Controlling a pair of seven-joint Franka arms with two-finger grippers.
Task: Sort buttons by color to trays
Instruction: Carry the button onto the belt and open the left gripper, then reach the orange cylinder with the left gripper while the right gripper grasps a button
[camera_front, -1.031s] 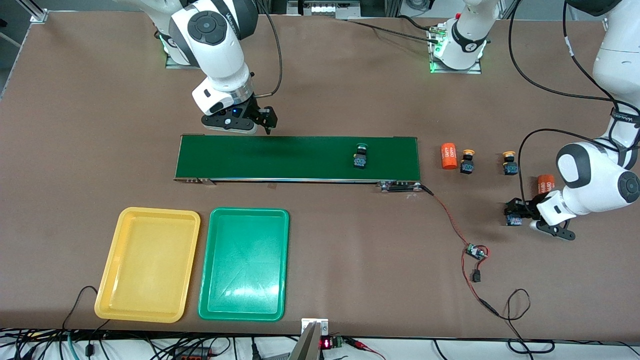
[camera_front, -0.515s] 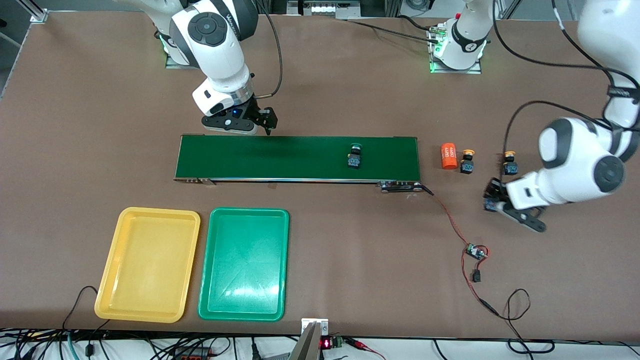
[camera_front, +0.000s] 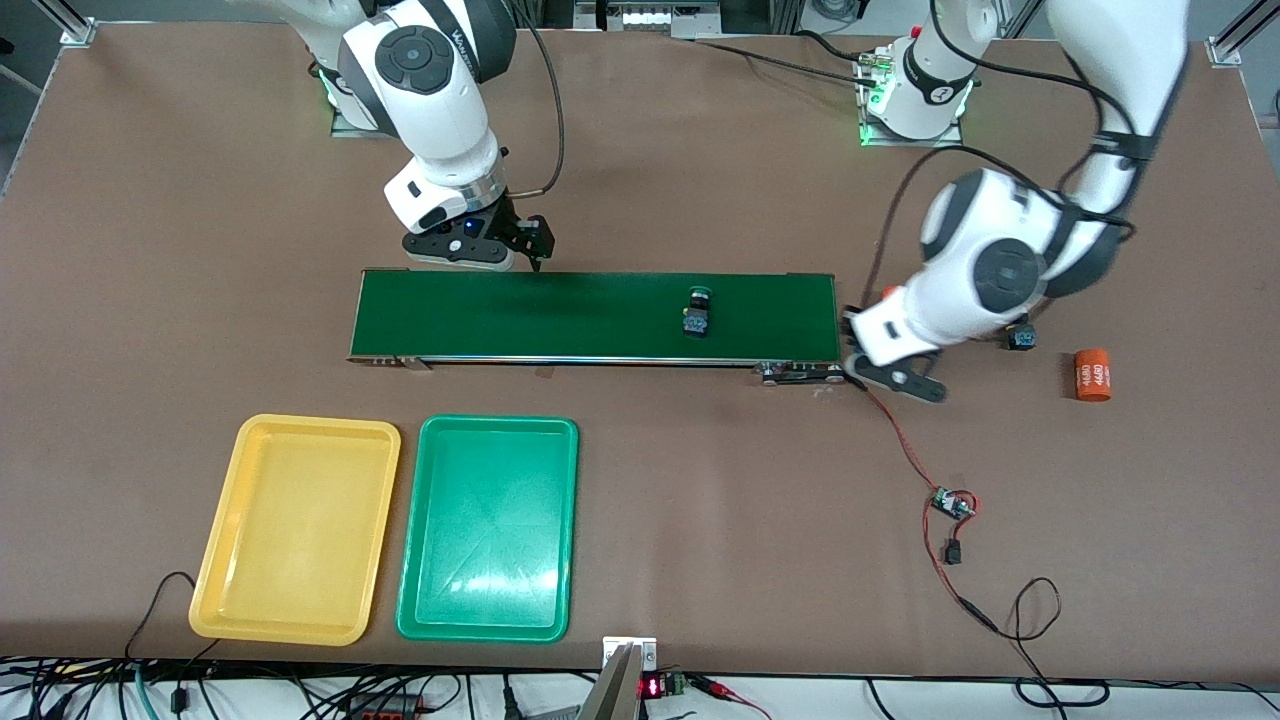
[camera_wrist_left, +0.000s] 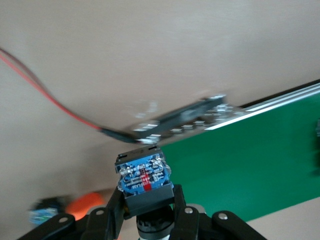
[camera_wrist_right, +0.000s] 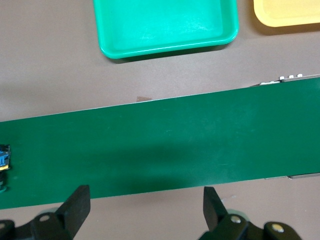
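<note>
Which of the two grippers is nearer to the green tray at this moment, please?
Right. The right gripper hovers open at the conveyor belt's edge, up-table from the green tray. The left gripper, holding a button, is at the belt's end toward the left arm.

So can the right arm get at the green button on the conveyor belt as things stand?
Probably yes. The right gripper hangs open by the belt's edge at the right arm's end, and the green button sits uncovered farther along the belt, with nothing between them. The left gripper holds another button at the belt's far end.
</note>
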